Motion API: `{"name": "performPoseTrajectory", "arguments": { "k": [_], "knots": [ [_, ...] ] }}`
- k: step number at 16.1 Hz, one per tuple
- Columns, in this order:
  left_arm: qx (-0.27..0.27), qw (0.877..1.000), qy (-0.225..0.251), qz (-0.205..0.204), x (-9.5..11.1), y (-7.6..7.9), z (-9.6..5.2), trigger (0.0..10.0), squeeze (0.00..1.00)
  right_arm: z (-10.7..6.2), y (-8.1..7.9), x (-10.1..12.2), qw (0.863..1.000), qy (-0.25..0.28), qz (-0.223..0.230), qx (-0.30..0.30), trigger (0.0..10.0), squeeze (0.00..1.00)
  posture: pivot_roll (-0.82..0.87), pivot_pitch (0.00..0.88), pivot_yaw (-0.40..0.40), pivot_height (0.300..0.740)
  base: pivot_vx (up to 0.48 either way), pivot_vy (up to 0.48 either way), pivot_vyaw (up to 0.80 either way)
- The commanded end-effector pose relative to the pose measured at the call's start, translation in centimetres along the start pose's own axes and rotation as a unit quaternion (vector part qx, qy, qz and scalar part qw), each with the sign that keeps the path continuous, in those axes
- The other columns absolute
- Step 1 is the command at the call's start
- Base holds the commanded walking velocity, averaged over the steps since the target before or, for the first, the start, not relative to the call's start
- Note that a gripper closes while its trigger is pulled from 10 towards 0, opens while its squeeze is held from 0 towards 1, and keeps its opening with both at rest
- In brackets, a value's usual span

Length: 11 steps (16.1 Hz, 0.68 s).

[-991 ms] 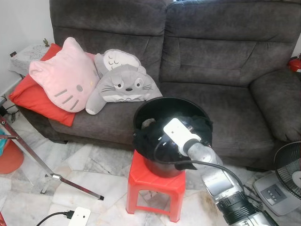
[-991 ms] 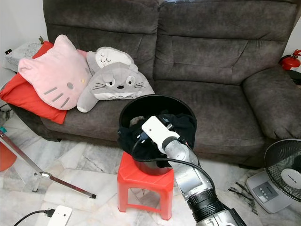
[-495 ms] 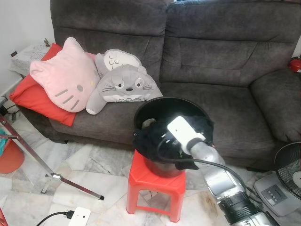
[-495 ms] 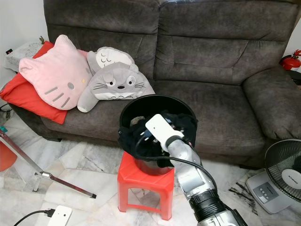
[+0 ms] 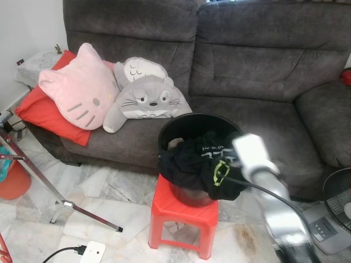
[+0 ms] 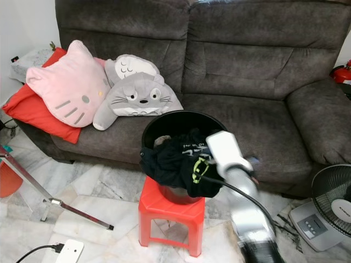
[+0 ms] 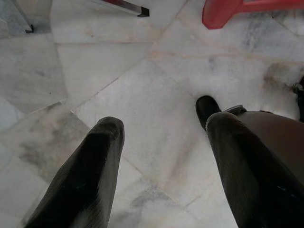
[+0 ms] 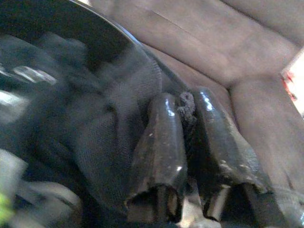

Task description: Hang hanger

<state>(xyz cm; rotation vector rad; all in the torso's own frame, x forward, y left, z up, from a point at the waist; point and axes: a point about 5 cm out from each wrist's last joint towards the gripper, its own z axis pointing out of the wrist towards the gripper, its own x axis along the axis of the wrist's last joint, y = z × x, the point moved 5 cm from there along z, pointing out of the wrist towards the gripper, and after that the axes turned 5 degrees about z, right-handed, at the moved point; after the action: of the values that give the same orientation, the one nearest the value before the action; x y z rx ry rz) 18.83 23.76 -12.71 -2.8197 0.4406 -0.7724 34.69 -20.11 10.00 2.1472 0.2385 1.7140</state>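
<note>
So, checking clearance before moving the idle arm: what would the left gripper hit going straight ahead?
Probably the marble floor: the open left gripper points down at bare tiles, nothing between.

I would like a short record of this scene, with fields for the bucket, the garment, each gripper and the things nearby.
bucket: black bucket, standing on a red stool in front of the grey sofa
garment: black garment with a green print, draped over the bucket's front rim
right gripper: right gripper beside the bucket rim, fingers pinching a bit of the dark fabric; arm blurred
left gripper: left gripper open, pointing down at the marble floor
nearby: pink cat cushion, grey plush cushion, fan
</note>
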Motion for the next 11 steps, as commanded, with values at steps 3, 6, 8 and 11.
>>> {"name": "performPoseTrajectory", "arguments": {
  "k": [3,6,8,11],
  "knots": [
    [-0.003,1.000,-0.010,0.012,-0.5,-0.1,-0.1,10.0,0.00,-1.8,3.0,-2.2,0.994,-0.025,0.066,-0.078,0.0,0.00,-0.15,0.000,0.014,0.740,0.000,0.000,0.00],
    [-0.003,1.000,-0.010,0.013,-0.5,-0.1,-0.1,10.0,0.00,-3.2,4.2,-7.4,0.972,-0.115,0.149,-0.138,0.0,0.00,-0.15,0.000,0.014,0.740,0.000,0.000,0.00],
    [-0.003,1.000,-0.010,0.014,-0.6,-0.1,-0.1,10.0,0.00,-3.2,4.1,-7.8,0.970,-0.119,0.158,-0.140,0.0,0.00,-0.15,0.000,0.013,0.740,0.000,0.000,0.00],
    [-0.003,1.000,-0.010,0.013,-0.6,-0.1,-0.1,10.0,0.00,-3.0,4.2,-7.5,0.969,-0.118,0.158,-0.147,0.0,0.00,-0.14,0.000,0.012,0.740,0.000,0.000,0.00]
  ]
}}
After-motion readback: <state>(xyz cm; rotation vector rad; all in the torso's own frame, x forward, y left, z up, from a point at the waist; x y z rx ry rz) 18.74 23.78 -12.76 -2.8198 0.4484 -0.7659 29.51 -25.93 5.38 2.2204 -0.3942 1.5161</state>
